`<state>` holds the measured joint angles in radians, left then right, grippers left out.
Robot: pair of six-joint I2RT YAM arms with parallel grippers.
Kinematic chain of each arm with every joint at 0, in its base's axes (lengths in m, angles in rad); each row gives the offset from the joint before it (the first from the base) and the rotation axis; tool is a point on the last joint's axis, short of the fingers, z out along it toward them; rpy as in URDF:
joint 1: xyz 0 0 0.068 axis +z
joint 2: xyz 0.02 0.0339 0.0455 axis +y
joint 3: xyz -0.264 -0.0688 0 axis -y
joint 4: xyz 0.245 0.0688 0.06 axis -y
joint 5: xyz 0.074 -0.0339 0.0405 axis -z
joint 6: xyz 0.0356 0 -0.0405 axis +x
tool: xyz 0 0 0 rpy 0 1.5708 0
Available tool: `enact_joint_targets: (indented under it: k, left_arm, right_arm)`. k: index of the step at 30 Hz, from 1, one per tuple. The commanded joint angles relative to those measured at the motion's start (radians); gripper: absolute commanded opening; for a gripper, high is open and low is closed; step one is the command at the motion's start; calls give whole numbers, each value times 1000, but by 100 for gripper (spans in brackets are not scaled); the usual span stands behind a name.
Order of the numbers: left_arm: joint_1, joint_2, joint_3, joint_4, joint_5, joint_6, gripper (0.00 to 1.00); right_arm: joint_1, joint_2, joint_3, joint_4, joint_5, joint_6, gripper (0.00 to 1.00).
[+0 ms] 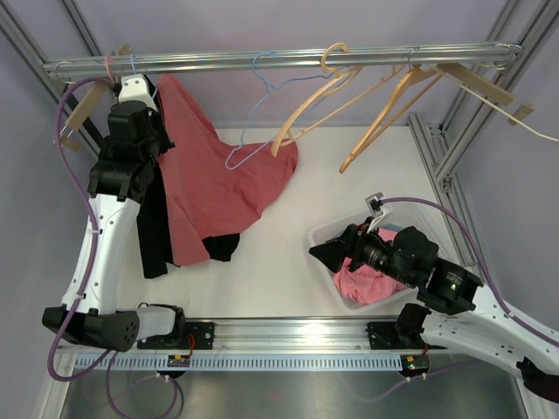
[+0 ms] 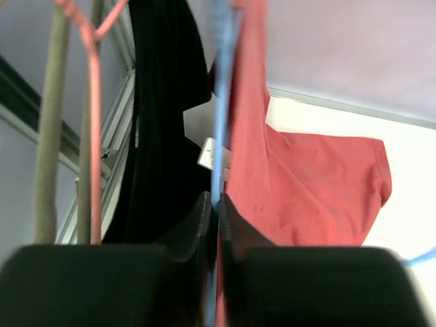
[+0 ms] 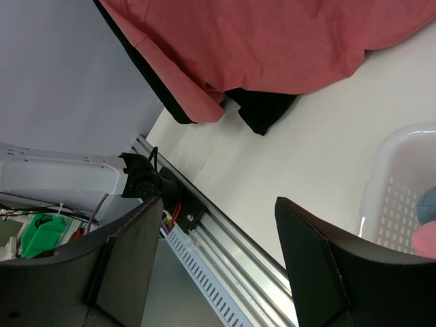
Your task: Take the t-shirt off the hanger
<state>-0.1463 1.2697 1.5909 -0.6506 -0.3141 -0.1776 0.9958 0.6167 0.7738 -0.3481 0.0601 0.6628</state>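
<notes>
A red t-shirt (image 1: 218, 179) hangs from a blue hanger whose hook (image 1: 133, 61) sits on the rail at the far left. The shirt's lower part lies spread on the white table. My left gripper (image 1: 144, 87) is up under the rail. In the left wrist view it (image 2: 216, 201) is shut on the blue hanger wire (image 2: 217, 122), with the red t-shirt (image 2: 300, 184) pressed against its right finger. My right gripper (image 1: 321, 253) is open and empty, well above the table by the basket; its jaws (image 3: 218, 201) stand wide apart.
A black garment (image 1: 155, 231) hangs beside a bare pink hanger (image 2: 94, 136) just left of the red shirt. An empty light-blue hanger (image 1: 262, 96) and wooden hangers (image 1: 384, 109) hang along the rail (image 1: 288, 59). A white basket (image 1: 325, 234) holding pink clothes stands at the right.
</notes>
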Motion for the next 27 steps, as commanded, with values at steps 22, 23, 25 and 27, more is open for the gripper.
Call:
enact_joint_targets:
  k: [22,23,25,27]
  left_arm:
    - [4,-104,52,154,262,-34,0]
    - [4,-145,28,179,265,-40,0]
    - [4,-180,-12,190,267,-43,0]
    - [4,-226,-60,190,283,-54,0]
  right_arm:
    - [224,190,71,158,70,-45,75]
    - [234,204,71,175,70,-48,75]
    - [242,222,79,182,61,-52,75]
    - [260,250,87,195,61,-61,76]
